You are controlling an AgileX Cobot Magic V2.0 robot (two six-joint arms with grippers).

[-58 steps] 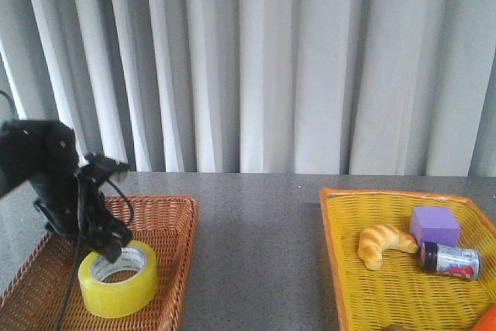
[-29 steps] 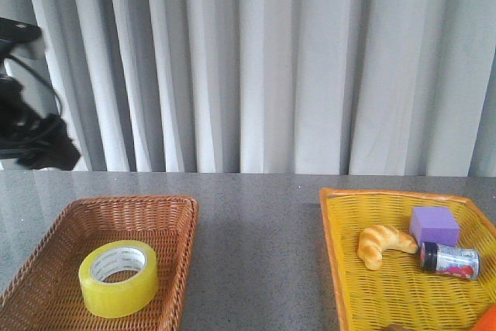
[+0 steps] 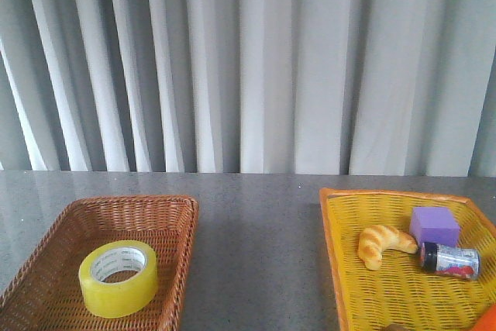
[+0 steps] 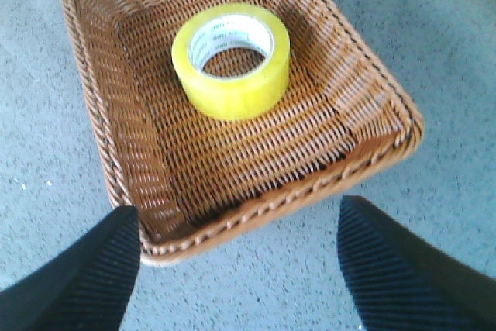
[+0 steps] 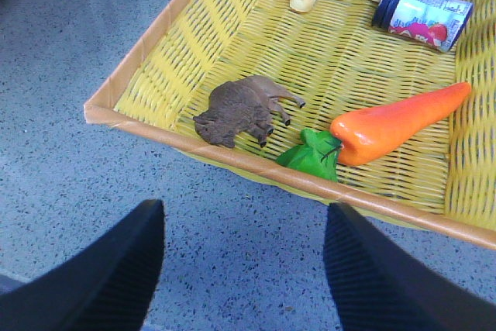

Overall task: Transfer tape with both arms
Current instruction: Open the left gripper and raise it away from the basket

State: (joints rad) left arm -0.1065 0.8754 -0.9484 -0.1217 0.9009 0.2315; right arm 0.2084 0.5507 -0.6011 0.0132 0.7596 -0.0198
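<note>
Currently we find the tape [image 4: 231, 60] lying flat in the brown basket [image 4: 372, 87], ungrasped. Left gripper [image 4: 240, 269] and right gripper [image 5: 244, 269] both hang spread and empty. We judge the placement done: left has withdrawn from the roll.

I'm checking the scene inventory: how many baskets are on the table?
2. The brown wicker basket is on the robot's left and holds the tape; the yellow basket is on the right and holds toys. More could lie outside the views.
</note>
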